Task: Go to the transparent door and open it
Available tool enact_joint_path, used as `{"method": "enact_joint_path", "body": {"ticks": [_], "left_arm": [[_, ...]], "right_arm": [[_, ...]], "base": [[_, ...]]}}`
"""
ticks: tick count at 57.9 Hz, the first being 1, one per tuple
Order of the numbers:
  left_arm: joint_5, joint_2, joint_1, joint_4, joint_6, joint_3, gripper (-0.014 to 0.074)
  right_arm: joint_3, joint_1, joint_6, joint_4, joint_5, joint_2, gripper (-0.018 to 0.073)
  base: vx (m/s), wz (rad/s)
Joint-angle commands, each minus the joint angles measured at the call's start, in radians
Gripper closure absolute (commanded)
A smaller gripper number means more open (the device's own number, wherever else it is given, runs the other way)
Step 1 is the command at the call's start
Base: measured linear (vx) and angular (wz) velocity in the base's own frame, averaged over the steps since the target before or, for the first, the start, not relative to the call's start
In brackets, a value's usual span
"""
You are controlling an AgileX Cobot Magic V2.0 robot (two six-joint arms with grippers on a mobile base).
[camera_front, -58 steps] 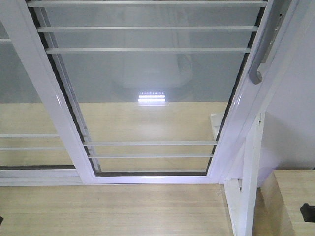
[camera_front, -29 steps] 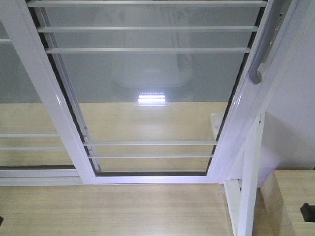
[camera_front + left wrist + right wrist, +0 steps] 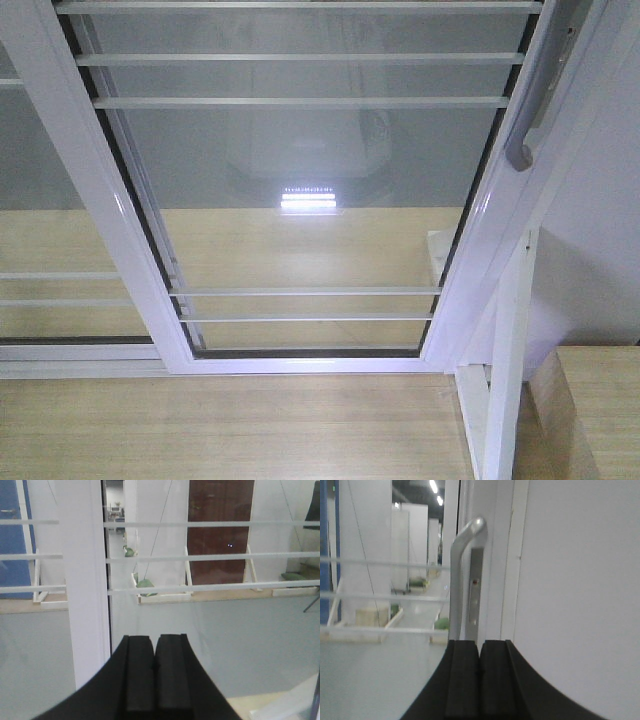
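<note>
The transparent door [image 3: 310,190] fills the front view: clear glass in a white frame with thin white bars. Its curved grey pull handle [image 3: 527,125] sits on the right upright. In the right wrist view the handle [image 3: 461,580] stands upright just beyond my right gripper [image 3: 480,647], which is shut and empty and apart from it. My left gripper [image 3: 154,642] is shut and empty, facing the glass [image 3: 210,625] beside a white upright [image 3: 82,580]. Neither gripper shows in the front view.
A similar glass panel without a handle [image 3: 50,240] stands at the left. A bare white slanted post [image 3: 505,370] and a light wooden box [image 3: 590,410] are at the lower right. A white wall [image 3: 580,580] is right of the handle. Wooden floor [image 3: 230,430] lies in front.
A small black part at the lower right edge of the front view slid down and out of sight; another dark tip at the lower left edge is gone too. The door has not moved.
</note>
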Motion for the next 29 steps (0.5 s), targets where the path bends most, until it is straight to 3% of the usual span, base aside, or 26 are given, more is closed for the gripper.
{"method": "enact_joint_path", "body": {"ticks": [1,14,22,29], "left_arm": [[-0.152,-0.003,-0.002,-0.01,-0.002,0.03,0.0601],[-0.282,-0.003,-0.002,-0.01,-0.003,-0.001,0.0601],[-0.237,0.004,-0.002,-0.006,0.0,-0.1,0.06],[-0.166,0.08,-0.002,0.043,0.015,-0.217,0.0599]], "right_arm": [[0.011,-0.004,0.013,0.058,-0.173,0.009,0.0564],[-0.013,-0.004,0.025,0.109,-0.176,0.009,0.0564],[-0.141,-0.004,0.02,0.09,-0.005,0.016,0.0564],[-0.279,-0.004,-0.018,0.049,0.151,0.084,0.0564]], "base": [[0.0,0.0],[0.0,0.0],[0.0,0.0],[0.0,0.0]]}}
